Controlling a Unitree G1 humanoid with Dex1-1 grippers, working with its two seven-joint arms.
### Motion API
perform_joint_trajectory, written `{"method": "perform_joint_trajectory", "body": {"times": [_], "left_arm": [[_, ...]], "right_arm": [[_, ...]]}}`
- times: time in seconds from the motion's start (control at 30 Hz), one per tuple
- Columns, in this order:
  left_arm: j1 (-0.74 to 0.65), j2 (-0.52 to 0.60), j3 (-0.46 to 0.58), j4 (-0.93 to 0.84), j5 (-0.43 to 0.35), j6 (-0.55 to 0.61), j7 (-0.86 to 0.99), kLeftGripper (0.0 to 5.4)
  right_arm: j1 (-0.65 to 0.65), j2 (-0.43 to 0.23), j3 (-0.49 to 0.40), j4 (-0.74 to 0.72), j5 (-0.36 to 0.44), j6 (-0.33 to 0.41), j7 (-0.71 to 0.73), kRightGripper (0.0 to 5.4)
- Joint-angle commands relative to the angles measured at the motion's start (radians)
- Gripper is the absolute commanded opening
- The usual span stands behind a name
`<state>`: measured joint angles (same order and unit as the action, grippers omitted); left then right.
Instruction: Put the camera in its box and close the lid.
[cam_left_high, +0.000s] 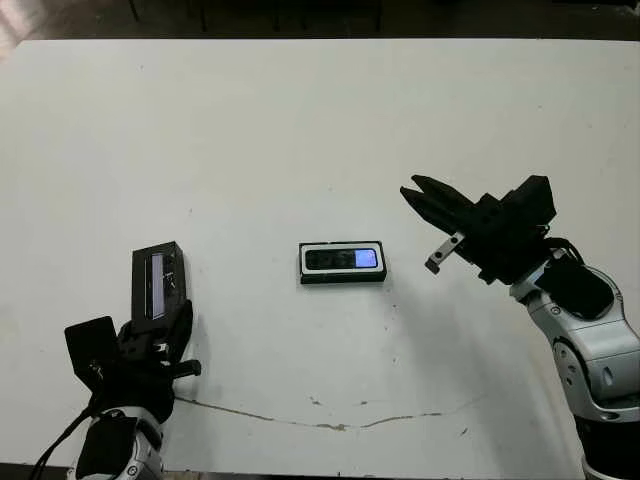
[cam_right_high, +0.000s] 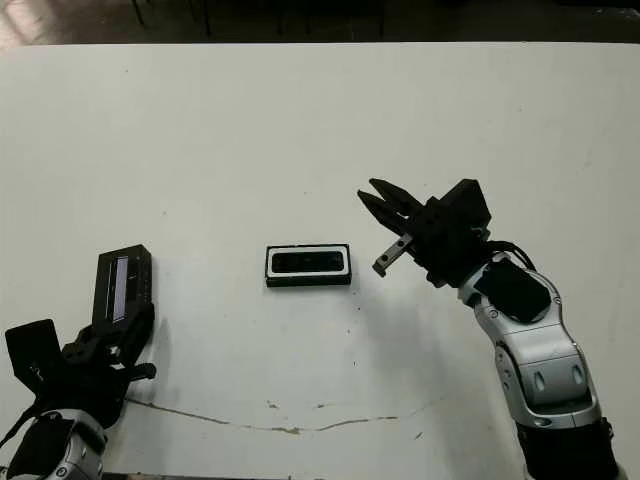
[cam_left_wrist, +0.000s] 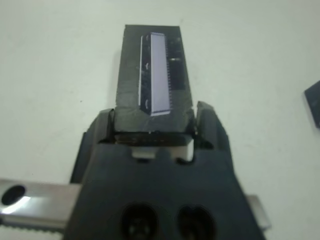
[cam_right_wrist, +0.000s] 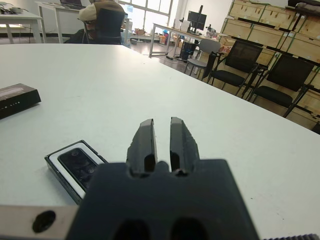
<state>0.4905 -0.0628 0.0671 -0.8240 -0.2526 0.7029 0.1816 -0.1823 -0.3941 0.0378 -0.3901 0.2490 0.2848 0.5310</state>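
Camera (cam_left_high: 342, 259) already sits in the box (cam_left_high: 343, 277), screen end pointing toward my right jaws, so what's left is the lid (cam_left_high: 158, 284). My left jaws (cam_left_wrist: 154, 131) are closed on the lid's near short end; the rest sticks straight out ahead of them, silvery strip up, low over the counter (cam_left_high: 300, 130), can't tell whether it's touching. My right jaws (cam_left_high: 418, 195) hold nothing, fingers (cam_right_wrist: 144, 142) nearly together with a thin gap between them; they hover off the box's screen end, just beside it, not touching. From the left jaws the box is well apart, off toward the right arm. Handling, my read: lid is a thin stiff shell, light, probably card or plastic, smooth faces, so slip is the worry more than weight. Grip sits at one end, so the long free part has leverage and may twist or droop in the jaws if I swing fast. Squeezing harder could dent the walls if it's hollow. I'd rather keep hold across the narrow width by the side walls, strip face up, and keep it level. Box itself is light and will likely skate on the counter when the lid presses on, so I judge the right jaws are best used bracing its far end. Lid also lies roughly crosswise to the box, needs a turn before lowering.
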Motion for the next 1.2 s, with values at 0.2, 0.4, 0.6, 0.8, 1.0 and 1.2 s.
{"method": "perform_joint_trajectory", "body": {"times": [0.2, 0.4, 0.6, 0.8, 1.0, 1.2], "left_arm": [[0.036, -0.016, 0.032, 0.046, -0.028, -0.044, -0.042, 1.44], [0.009, 0.077, 0.066, 0.017, -0.022, -0.056, -0.132, 1.44], [-0.083, 0.321, 0.132, 0.089, 0.042, -0.267, -0.375, 1.43], [-0.170, 0.453, 0.142, 0.158, 0.065, -0.406, -0.515, 1.43], [-0.297, 0.550, 0.140, 0.215, 0.021, -0.416, -0.638, 1.43], [-0.481, 0.748, 0.082, 0.325, 0.016, -0.341, -0.839, 1.43]], "right_arm": [[0.016, -0.008, 0.006, 0.007, -0.002, 0.020, 0.002, 0.00], [0.020, -0.003, 0.004, 0.004, 0.004, 0.022, 0.000, 0.00], [0.027, 0.002, -0.009, 0.008, 0.017, 0.017, -0.002, 0.00], [0.039, -0.008, -0.021, -0.009, 0.023, 0.051, -0.009, 0.00], [0.038, -0.017, -0.055, 0.010, 0.042, 0.046, 0.002, 0.00], [0.016, -0.035, -0.110, 0.016, 0.073, 0.114, -0.014, 0.00]]}}
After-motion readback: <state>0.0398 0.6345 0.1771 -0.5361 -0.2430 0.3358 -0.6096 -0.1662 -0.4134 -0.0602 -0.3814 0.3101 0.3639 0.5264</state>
